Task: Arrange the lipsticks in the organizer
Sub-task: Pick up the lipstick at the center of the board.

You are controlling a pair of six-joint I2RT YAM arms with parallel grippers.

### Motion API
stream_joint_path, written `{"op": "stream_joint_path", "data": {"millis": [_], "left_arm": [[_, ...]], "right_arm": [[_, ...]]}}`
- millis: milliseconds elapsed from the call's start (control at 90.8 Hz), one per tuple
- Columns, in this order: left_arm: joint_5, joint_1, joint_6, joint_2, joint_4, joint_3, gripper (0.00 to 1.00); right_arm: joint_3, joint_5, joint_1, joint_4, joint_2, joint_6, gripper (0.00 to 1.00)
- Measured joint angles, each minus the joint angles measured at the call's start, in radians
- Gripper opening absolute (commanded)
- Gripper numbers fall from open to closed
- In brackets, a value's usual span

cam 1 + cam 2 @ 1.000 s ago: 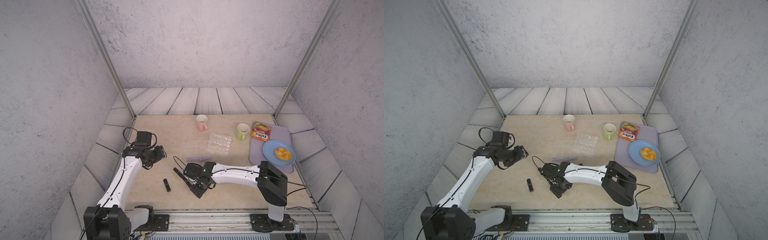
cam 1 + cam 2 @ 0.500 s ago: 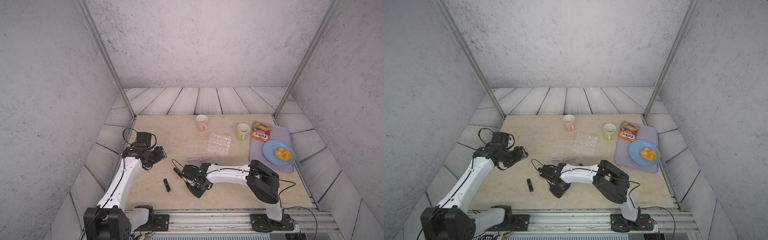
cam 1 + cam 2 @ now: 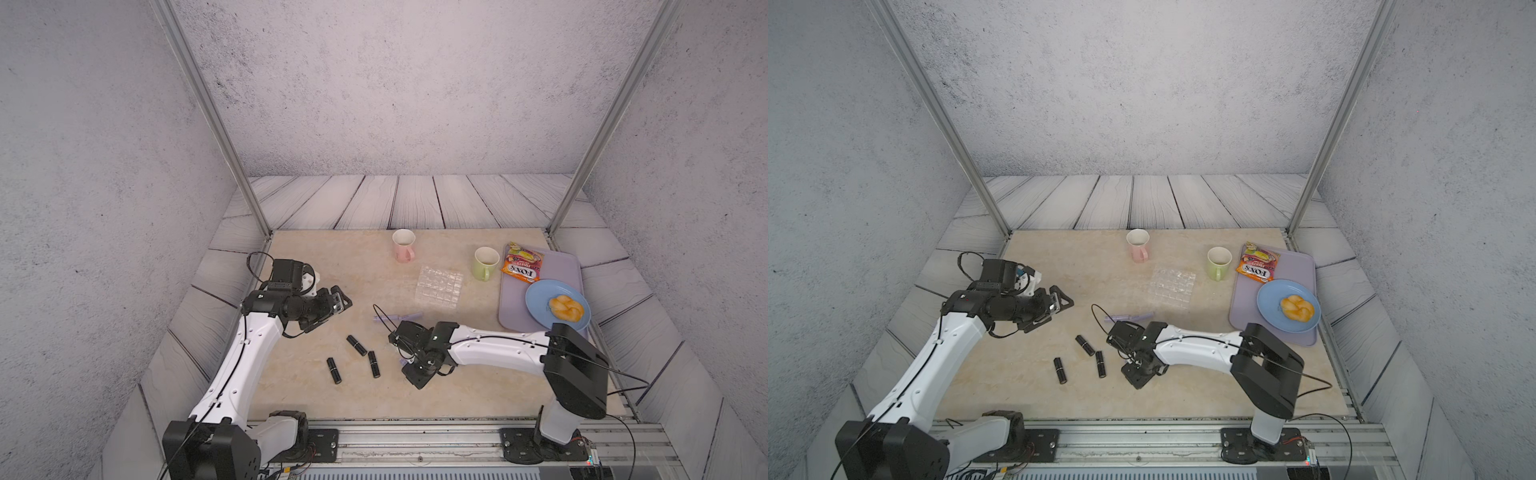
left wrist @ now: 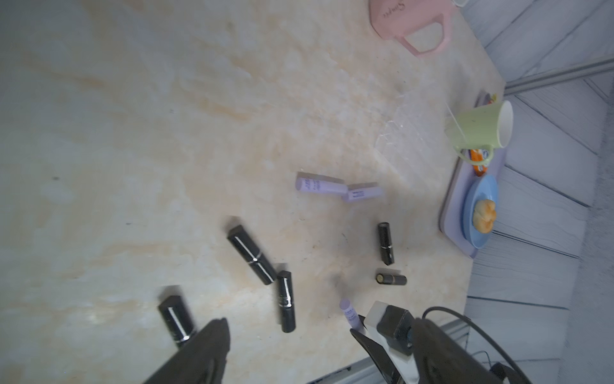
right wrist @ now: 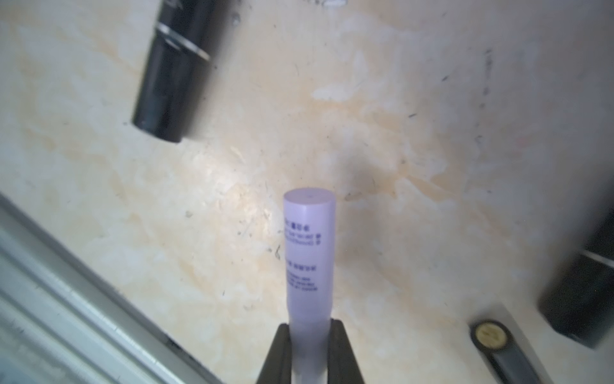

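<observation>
five black lipsticks point(image 4: 252, 254) and two lilac lipsticks point(image 4: 320, 184) lie on the table point(image 3: 332, 257); right gripper point(image 5: 309, 334) pinches the third lilac lipstick point(image 5: 309, 259), left gripper point(image 3: 338, 302) gapes wide. one organizer point(image 3: 439, 286) sits beside the green mug point(image 3: 485, 262).

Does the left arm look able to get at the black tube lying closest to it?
Probably yes. The left gripper is open above the table, and the nearest black lipstick lies flat with nothing between them; the right gripper, holding a lilac lipstick, is off to one side.
</observation>
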Motion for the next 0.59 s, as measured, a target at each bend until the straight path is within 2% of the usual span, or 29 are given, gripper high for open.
{"op": "stream_joint_path", "data": {"millis": [154,308,407,539,594], "left_arm": [[0.232,-0.155,-0.083,0.005,0.116,-0.101,0.76],[0.404,-0.246,-0.272,-0.012,0.327,-0.269,0.82],[0.456,-0.305,-0.342,-0.015,0.412,-0.28,0.78],[0.496,-0.374,-0.404,-0.018,0.51,-0.281,0.6],[0.505,-0.392,-0.422,-0.009,0.546,-0.281,0.56]], "right_arm": [[-0.082,0.027,0.004,0.029,-0.239,-0.092,0.0],[-0.179,0.026,0.021,0.071,-0.442,-0.193,0.0],[-0.184,0.026,0.026,0.072,-0.47,-0.233,0.0],[-0.161,0.026,0.033,0.064,-0.457,-0.274,0.0],[-0.15,0.026,0.036,0.064,-0.451,-0.285,0.0]]}}
